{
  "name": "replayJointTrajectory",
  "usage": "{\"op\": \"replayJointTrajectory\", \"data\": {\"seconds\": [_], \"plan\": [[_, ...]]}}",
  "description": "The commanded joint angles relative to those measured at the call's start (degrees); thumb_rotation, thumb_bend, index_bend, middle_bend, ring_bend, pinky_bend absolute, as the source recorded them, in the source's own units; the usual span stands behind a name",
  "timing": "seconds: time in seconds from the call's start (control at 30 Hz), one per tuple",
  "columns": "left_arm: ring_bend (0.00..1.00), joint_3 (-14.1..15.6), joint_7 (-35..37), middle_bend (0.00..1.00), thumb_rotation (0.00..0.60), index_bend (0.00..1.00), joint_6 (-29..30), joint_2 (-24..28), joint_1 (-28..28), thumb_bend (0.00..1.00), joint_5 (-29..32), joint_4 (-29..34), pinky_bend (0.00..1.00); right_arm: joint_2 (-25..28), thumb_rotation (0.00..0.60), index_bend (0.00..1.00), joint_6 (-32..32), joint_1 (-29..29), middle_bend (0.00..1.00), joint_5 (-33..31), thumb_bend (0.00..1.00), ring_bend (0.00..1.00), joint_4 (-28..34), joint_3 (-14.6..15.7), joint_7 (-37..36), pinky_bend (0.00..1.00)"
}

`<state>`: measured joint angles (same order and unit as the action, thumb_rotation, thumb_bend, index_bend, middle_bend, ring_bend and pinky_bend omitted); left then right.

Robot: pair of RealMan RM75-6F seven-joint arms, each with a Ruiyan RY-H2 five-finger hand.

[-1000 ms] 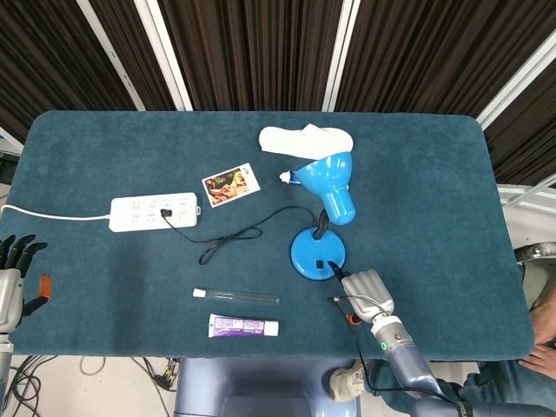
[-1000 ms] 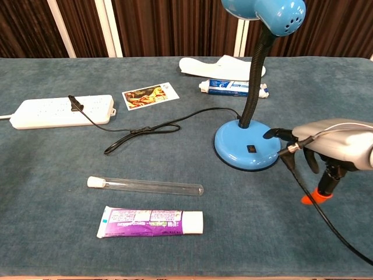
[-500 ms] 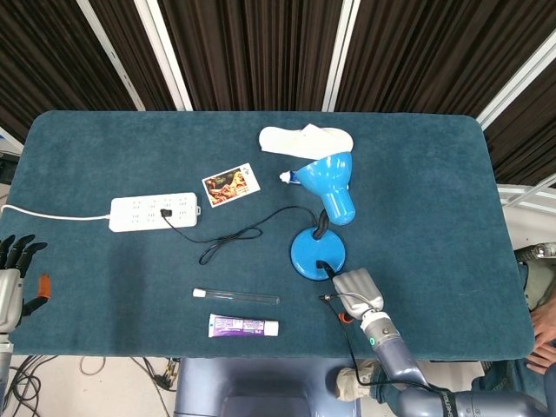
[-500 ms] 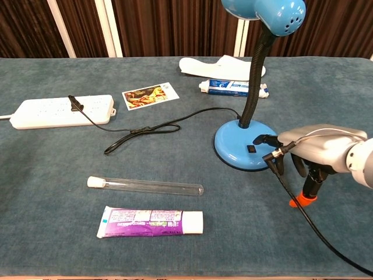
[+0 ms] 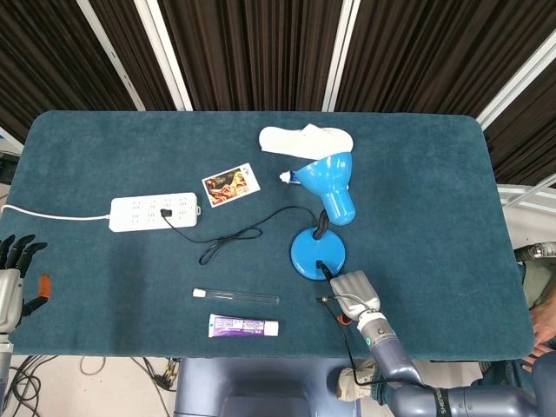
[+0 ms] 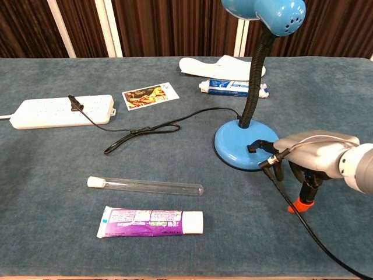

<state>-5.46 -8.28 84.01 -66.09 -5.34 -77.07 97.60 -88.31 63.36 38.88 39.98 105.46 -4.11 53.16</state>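
Lamp (image 6: 247, 146), blue, gooseneck type: round base standing on the teal table cloth (image 5: 104, 130) right of centre, shade (image 5: 328, 179) raised above it. Small dark switch on the near side of the base. Right hand (image 6: 309, 156): a dark fingertip (image 6: 254, 145) reaches over the near edge of the base at the switch; contact appears likely, though the chest view does not settle it. Remaining fingers curled under the palm, holding nothing.

Black cord (image 6: 151, 129): runs from the base leftward in a loose loop to the white power strip (image 6: 61, 111), where it is plugged in.

Near front edge, left of the lamp: clear test tube (image 6: 145, 186) with white cap, lying flat; purple toothpaste tube (image 6: 152, 221) just in front of it, parallel.

Behind the lamp: blue-and-white tube (image 6: 232, 87), and beyond it a white slipper-like item (image 6: 218, 66). Small photo card (image 6: 150, 95) between the power strip and these.

Left hand (image 5: 13, 278): at the far left edge, off the table, fingers spread, holding nothing.
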Motion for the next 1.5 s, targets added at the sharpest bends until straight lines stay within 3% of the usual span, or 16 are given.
{"op": "replayJointTrajectory", "data": {"seconds": [0.03, 0.23, 0.47, 1.2, 1.5], "plan": [[0.01, 0.00, 0.00, 0.10, 0.600, 0.22, 0.03, 0.02, 0.01, 0.53, -0.01, 0.00, 0.00, -0.17, 0.600, 0.06, 0.18, 0.39, 0.42, -0.28, 0.19, 0.55, -0.02, 0.50, 0.27, 0.94], [0.01, -0.03, 0.04, 0.10, 0.600, 0.22, -0.03, 0.03, -0.01, 0.53, 0.06, -0.02, 0.00, -0.43, 0.600, 0.16, 0.59, 0.96, 0.42, -0.98, 0.19, 0.55, -0.07, 1.52, 0.49, 0.96], [0.01, -0.04, -0.31, 0.10, 0.600, 0.22, 0.34, -0.09, -0.02, 0.53, -0.30, -0.33, 0.00, -1.38, 0.600, 0.19, 1.04, 1.82, 0.42, -2.11, 0.19, 0.55, -0.68, 2.46, 1.34, 0.98], [0.01, -0.09, -0.21, 0.10, 0.600, 0.22, 0.29, -0.08, -0.01, 0.53, -0.12, -0.36, 0.00, -2.35, 0.600, 0.25, 2.88, 2.88, 0.42, -3.86, 0.19, 0.55, 0.41, 5.57, 3.10, 1.00], [0.01, -0.12, -0.11, 0.10, 0.600, 0.22, 0.24, -0.03, -0.03, 0.53, -0.08, -0.37, 0.00, -2.44, 0.600, 0.24, 3.71, 3.49, 0.42, -4.41, 0.19, 0.55, 0.49, 5.20, 3.04, 1.00]]}}
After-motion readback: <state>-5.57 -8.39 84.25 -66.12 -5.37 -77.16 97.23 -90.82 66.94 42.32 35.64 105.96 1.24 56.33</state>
